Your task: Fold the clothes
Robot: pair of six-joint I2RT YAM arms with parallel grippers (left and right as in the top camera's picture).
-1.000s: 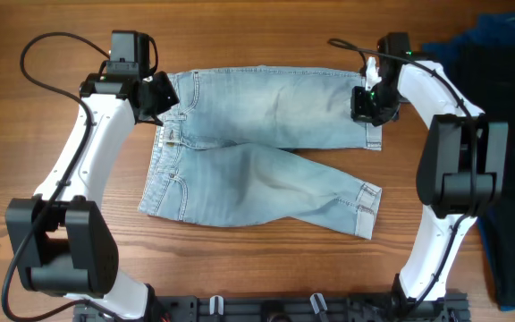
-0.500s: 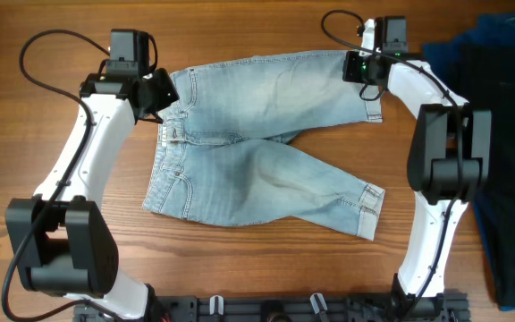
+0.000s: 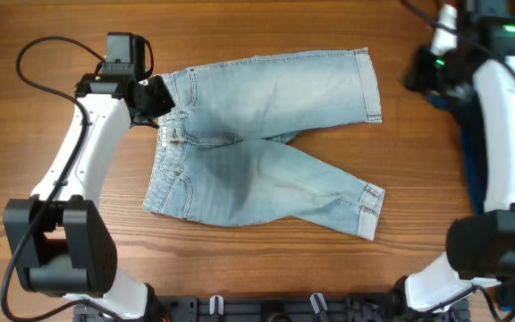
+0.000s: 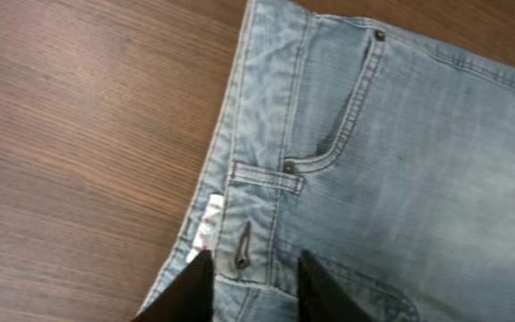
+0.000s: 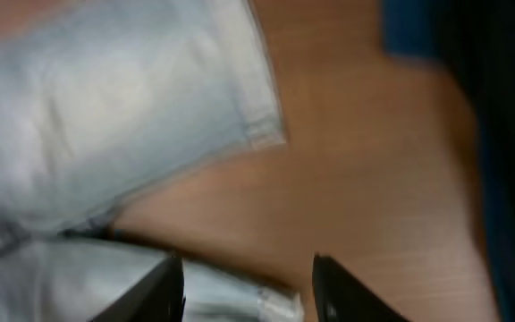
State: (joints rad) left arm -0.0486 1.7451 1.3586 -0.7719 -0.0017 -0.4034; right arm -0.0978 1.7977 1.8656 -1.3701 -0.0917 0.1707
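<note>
Shorts spread out mid-counter, left claw above the waistband.
Overhead, you are seeing the denim shorts [image 3: 266, 143] lying flat in the middle of the counter, legs pointing toward the right edge. The left gripper [image 3: 155, 94] is hovering above their waistband, and the right gripper [image 3: 421, 72] is hovering off the cloth near the far right corner. Left wrist: the fingers are above the waistband, empty, set narrow. Right wrist (blurred): the jaws are standing wide, gripping nothing, beside a dark blue cloth [image 5: 418, 22].

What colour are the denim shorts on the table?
The denim shorts are faded light blue, clearest in the overhead view.
</note>
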